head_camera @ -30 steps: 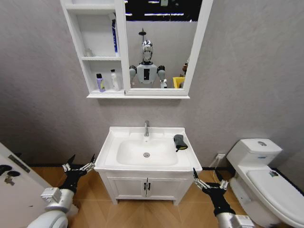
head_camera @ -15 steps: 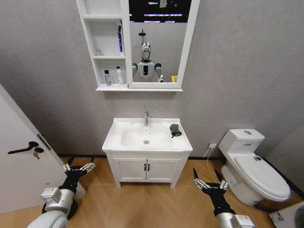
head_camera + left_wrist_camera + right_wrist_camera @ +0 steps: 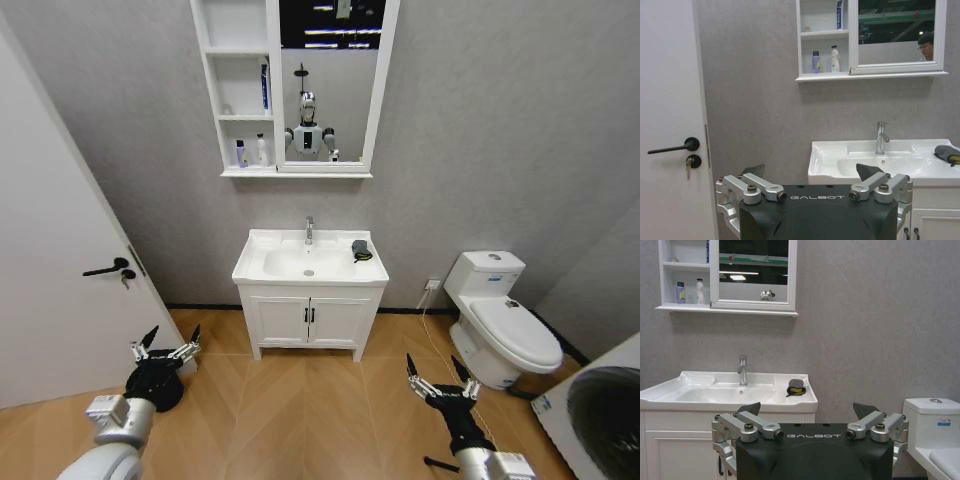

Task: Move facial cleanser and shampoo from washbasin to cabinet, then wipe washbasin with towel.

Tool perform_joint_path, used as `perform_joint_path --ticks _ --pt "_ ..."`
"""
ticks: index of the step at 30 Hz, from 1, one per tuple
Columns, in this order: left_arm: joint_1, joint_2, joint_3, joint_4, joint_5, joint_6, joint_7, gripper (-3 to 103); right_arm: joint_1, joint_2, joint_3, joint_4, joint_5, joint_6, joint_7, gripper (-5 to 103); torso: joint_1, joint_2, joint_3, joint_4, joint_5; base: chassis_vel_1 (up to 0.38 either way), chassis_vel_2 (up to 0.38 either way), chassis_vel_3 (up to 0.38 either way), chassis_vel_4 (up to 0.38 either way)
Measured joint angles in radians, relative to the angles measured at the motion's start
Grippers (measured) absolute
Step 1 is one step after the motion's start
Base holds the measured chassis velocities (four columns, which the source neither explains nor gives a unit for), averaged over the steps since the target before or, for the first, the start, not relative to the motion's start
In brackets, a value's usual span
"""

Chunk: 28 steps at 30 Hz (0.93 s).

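Head view shows the robot standing well back from the washbasin point(image 3: 310, 262), with bare wooden floor between them. Both arms hang low at the front: the left end effector point(image 3: 166, 349) on the left, the right end effector point(image 3: 441, 382) on the right, each with its fingers spread apart and holding nothing.

On the wall above the basin, the cabinet point(image 3: 243, 90) sits joined to the mirror point(image 3: 330, 80). Two small bottles point(image 3: 251, 152) stand side by side on its lowest shelf, one purple and one white, and a blue-and-white tube point(image 3: 264, 87) stands upright in the compartment above. The basin rim carries no bottles, so the moving of the cleanser and shampoo looks finished.

The towel point(image 3: 360, 249) lies on the basin's right rim, beside the bowl and to the right of the faucet point(image 3: 309, 230). From the right wrist view the dark cloth point(image 3: 796, 385) appears bunched, with a bit of yellow showing at its edge.

The wiping step, too, is judged already done. The robot is widening the gap to the basin, backing away with the towel left on the rim, and no grasp is due next.
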<state>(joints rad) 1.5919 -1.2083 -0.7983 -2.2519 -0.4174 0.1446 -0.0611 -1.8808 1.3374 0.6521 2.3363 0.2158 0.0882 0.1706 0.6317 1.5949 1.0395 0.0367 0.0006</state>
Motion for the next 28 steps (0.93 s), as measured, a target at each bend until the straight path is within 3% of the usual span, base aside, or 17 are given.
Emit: perform_joint_path --ticks 1,7,11,28 --pt "0.000 0.000 0.000 0.000 0.000 0.000 0.000 100 0.000 0.000 0.000 0.000 0.000 0.000 0.000 100 -0.001 0.000 0.000 -0.0004 -0.0016 0.307 -0.301 -0.356 0.321" --pt "0.000 0.000 0.000 0.000 0.000 0.000 -0.001 100 0.000 0.000 0.000 0.000 0.000 0.000 0.000 100 -0.002 0.001 -0.001 0.0004 -0.0006 0.266 -0.227 -0.274 0.256" --pt "0.000 0.000 0.000 0.000 0.000 0.000 -0.001 100 0.000 0.000 0.000 0.000 0.000 0.000 0.000 100 -0.001 0.001 0.000 -0.0004 -0.0005 0.019 0.006 -0.115 0.055" --pt "0.000 0.000 0.000 0.000 0.000 0.000 0.000 100 0.000 0.000 0.000 0.000 0.000 0.000 0.000 100 -0.001 0.000 0.000 -0.0001 -0.0006 -0.042 0.018 0.038 -0.025"
